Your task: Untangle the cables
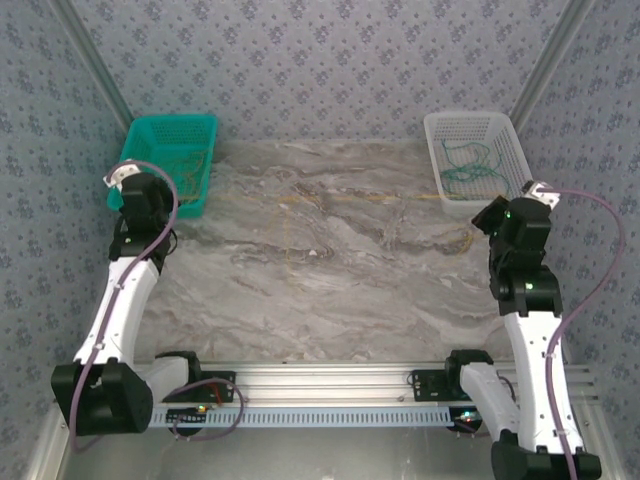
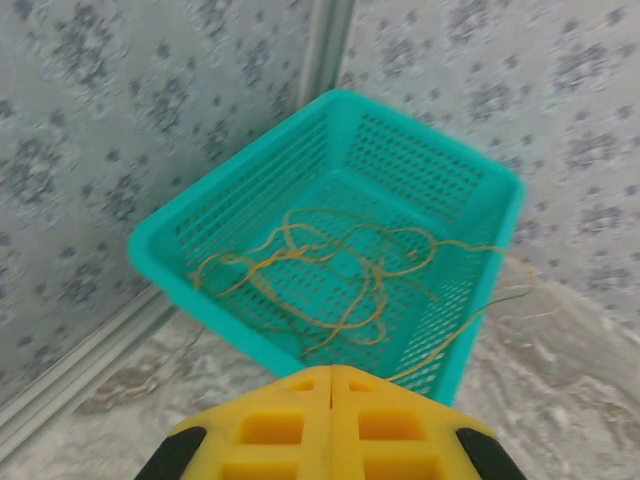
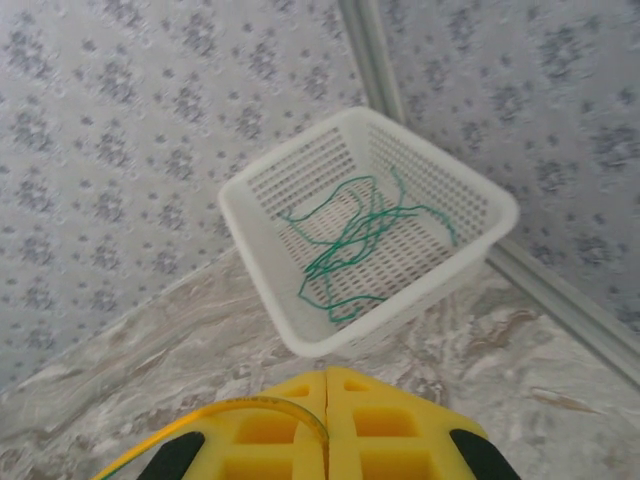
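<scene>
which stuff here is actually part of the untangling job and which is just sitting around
Job:
- orange cables in the teal basket
- green cables in the white basket
- orange strand caught between the right fingers

Just around:
- the two baskets themselves
- purple arm cables

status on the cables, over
Left gripper shut, right gripper shut on orange strand. Teal basket holds orange cables, white basket green cables. Nothing blocking.
</scene>
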